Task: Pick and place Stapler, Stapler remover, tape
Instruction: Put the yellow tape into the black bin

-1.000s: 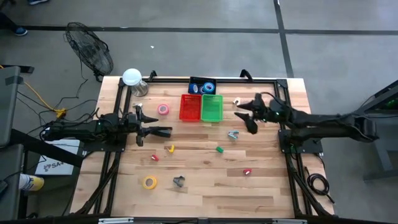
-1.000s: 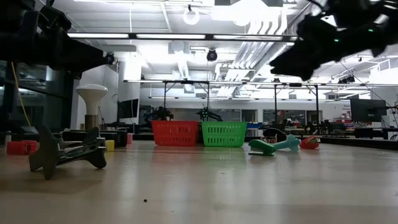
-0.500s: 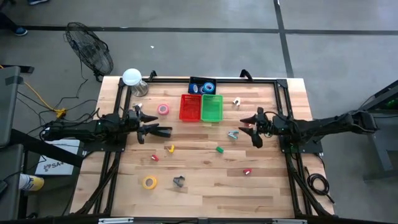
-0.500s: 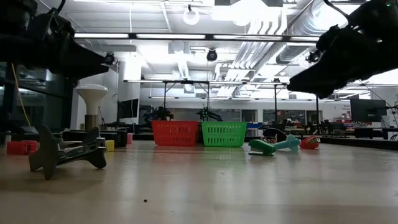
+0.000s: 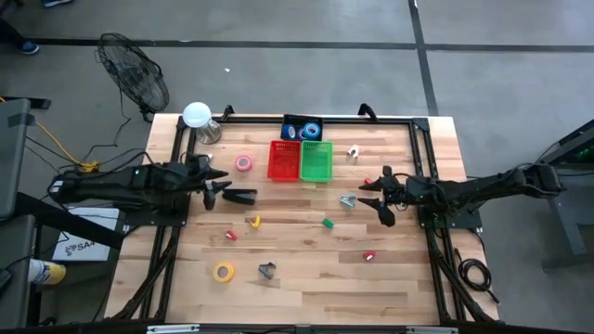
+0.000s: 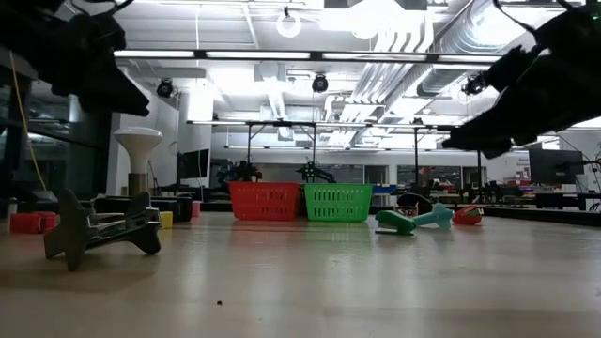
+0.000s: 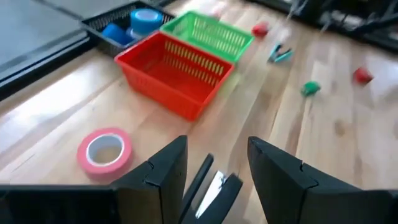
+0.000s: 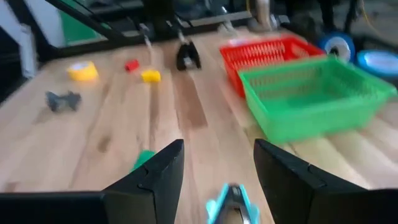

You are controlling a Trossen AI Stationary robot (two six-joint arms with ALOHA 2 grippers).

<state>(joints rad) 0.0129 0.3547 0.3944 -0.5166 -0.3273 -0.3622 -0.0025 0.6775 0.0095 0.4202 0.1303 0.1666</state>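
Stapler [image 5: 239,196]: left-centre of high view, on tabletop [image 5: 306,269], long axis across the frame.
Left end effector [image 5: 215,188]: fingers spread, empty, just left of it; nearer arm.
Right end effector [image 5: 377,198]: fingers spread, empty, beside teal staple remover [image 5: 348,200], right-centre.

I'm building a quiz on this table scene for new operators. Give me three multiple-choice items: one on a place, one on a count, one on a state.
1. Where does the pink tape roll lie?
A. left of the red basket
B. inside the green basket
C. on the floor

2. How many open-mesh baskets stand side by side?
A. one
B. two
C. four

3. How is the left claw?
A. shut on the yellow tape
B. open above the black stapler
C. inside the red basket

Answers: 1 A, the high view shows it on bare wood beside the red basket. 2 B, one red, one green, touching. 3 B, the left wrist view shows spread fingers with the stapler between them.
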